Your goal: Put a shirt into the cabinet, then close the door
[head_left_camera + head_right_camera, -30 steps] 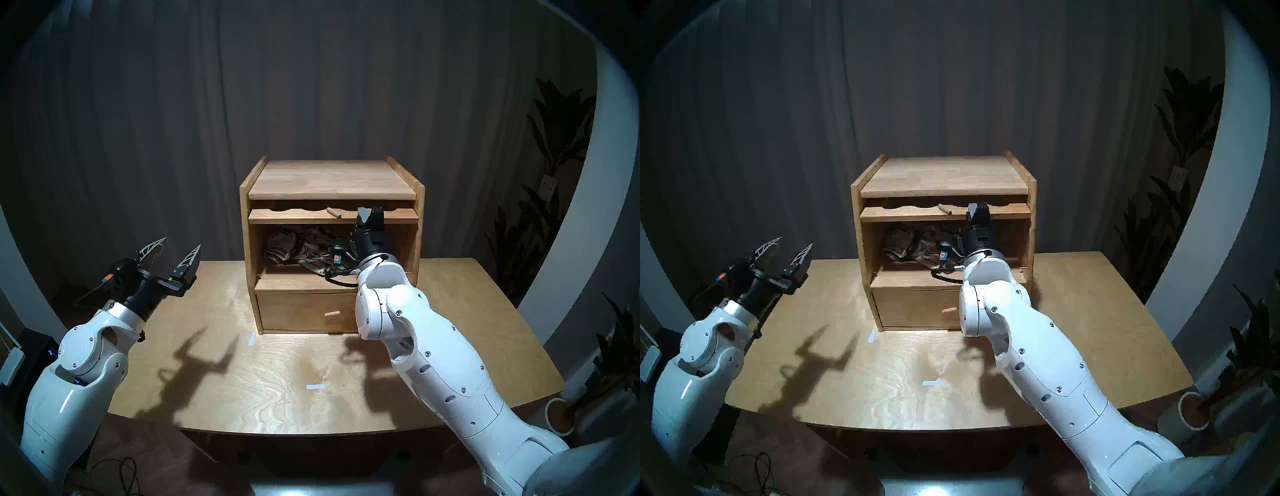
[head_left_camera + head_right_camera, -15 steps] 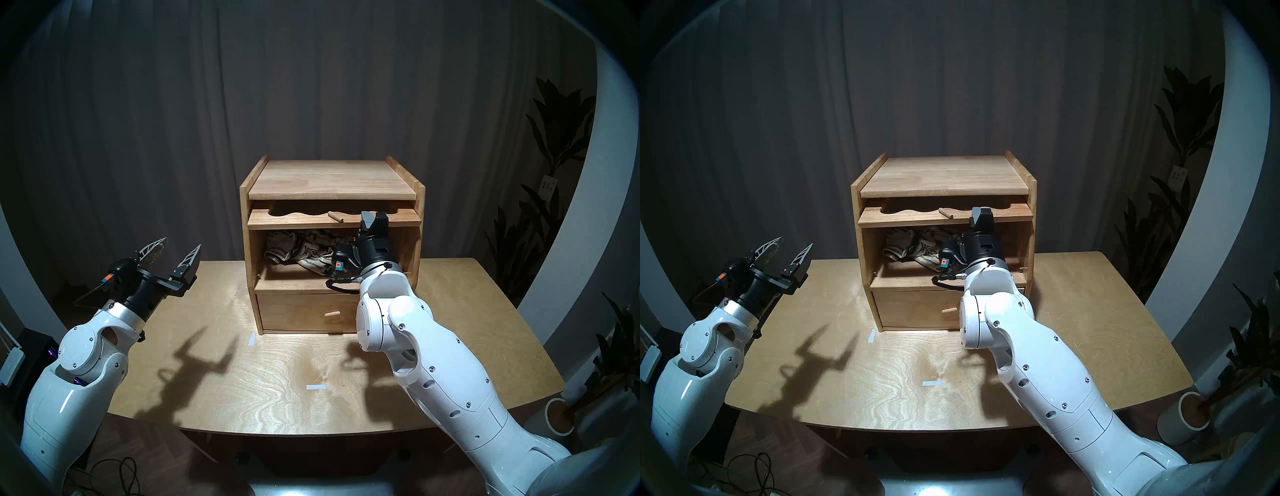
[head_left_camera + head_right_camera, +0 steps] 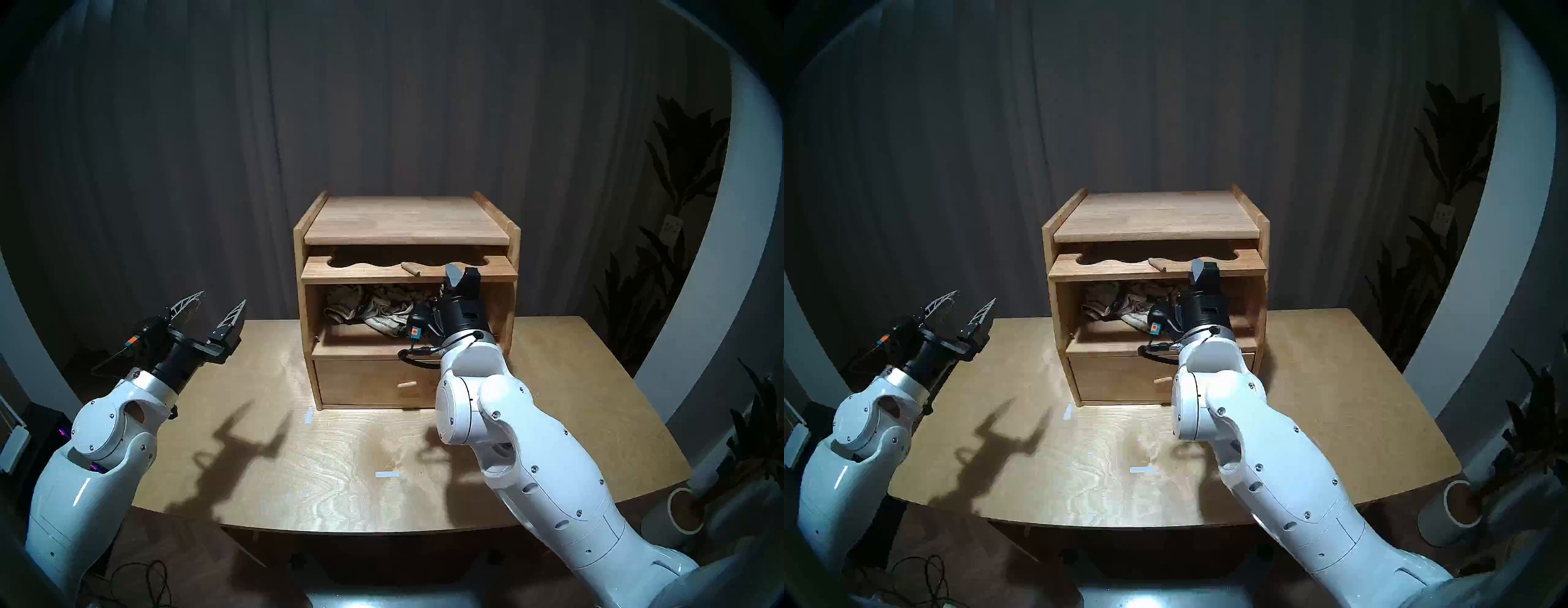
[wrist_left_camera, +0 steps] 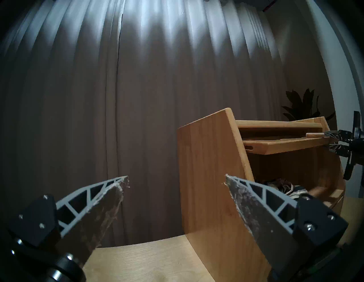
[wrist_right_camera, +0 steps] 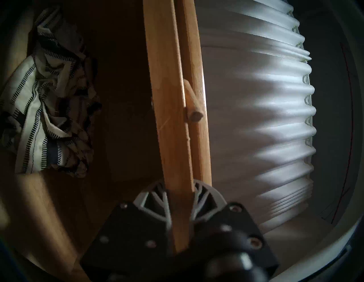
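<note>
The shirt (image 3: 373, 308) lies crumpled inside the cabinet (image 3: 407, 220), in its large compartment toward the left. Just above it the door (image 3: 382, 271) lies flat, jutting from its slot under the top, peg knob (image 3: 410, 267) up. My right gripper (image 3: 460, 278) is clamped on the door's front edge, right of that knob. My left gripper (image 3: 218, 308) hangs with fingers spread wide and empty over the table (image 3: 339, 467), well apart from the cabinet.
</note>
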{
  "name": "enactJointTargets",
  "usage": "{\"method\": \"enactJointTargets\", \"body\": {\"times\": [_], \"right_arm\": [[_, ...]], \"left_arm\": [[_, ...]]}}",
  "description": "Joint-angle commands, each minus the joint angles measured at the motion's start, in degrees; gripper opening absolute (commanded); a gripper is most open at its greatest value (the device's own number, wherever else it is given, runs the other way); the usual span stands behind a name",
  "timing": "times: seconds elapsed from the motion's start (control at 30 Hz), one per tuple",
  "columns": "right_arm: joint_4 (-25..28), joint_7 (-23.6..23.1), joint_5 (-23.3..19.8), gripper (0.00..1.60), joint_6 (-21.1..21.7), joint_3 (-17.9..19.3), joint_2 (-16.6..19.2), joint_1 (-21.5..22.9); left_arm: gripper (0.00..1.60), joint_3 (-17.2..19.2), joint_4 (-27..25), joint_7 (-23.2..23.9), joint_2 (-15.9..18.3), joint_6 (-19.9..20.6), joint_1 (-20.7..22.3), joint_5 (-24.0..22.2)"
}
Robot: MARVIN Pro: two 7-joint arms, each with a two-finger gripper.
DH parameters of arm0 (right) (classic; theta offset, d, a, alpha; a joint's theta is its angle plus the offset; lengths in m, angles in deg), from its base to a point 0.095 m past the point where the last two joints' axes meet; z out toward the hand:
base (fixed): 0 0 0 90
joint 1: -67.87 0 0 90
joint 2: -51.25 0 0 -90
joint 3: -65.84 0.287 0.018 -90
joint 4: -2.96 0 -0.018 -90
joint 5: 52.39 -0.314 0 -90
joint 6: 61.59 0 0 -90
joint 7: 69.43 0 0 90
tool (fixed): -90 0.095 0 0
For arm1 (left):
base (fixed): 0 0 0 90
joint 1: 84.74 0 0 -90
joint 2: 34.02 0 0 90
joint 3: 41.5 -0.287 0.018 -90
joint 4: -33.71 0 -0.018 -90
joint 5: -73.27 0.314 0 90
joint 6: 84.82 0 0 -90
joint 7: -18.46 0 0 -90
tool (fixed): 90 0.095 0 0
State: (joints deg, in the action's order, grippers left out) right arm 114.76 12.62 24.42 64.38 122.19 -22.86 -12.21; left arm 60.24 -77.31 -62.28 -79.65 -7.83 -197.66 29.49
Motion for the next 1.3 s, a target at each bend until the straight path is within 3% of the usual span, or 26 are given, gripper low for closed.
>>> {"method": "enactJointTargets", "body": {"times": [0.0, 1.27], "right_arm": [[2.05, 0.25, 0.26, 0.00, 0.37, -1.07, -0.59, -0.58], [12.87, -1.66, 6.87, 0.00, 9.04, -5.75, 3.78, -8.70]], "left_arm": [[1.60, 0.71, -0.63, -0.12, -0.06, -0.51, 0.44, -0.11], [1.60, 0.70, -0.62, -0.11, -0.06, -0.50, 0.44, -0.11]]}}
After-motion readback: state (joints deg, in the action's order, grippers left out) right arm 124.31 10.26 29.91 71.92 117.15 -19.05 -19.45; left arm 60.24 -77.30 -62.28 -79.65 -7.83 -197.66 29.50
